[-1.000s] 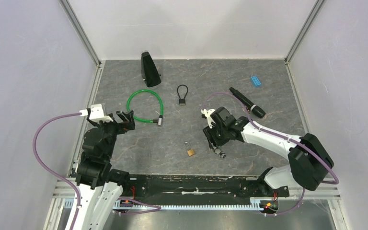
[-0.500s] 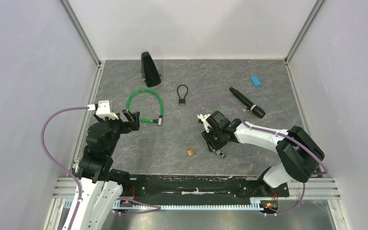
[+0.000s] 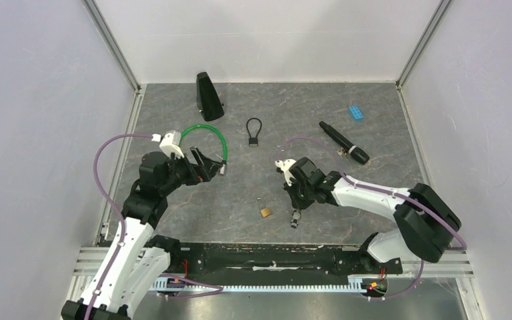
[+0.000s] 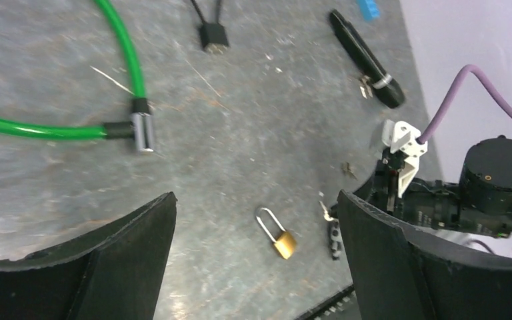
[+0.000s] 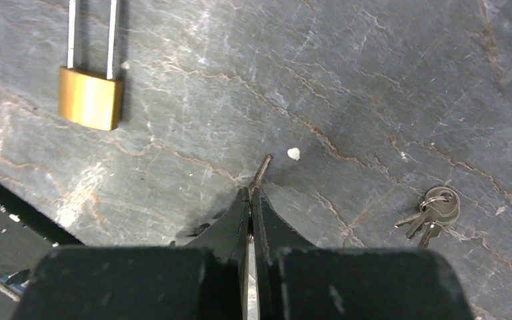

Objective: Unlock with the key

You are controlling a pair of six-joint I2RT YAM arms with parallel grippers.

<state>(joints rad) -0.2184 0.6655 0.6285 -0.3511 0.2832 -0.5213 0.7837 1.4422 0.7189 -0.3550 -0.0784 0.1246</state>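
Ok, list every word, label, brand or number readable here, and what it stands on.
None readable. The brass padlock shows a plain face in the right wrist view; any marks on the key bunch or blue brick are too small to tell.

Right end effector (image 5: 251,195) has closed on a key (image 5: 262,165) — left end effector (image 4: 254,200) moved forward.

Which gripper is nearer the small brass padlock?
Right. The right gripper, pinching a key, sits right of the brass padlock; the left gripper is farther left, by the green cable lock.
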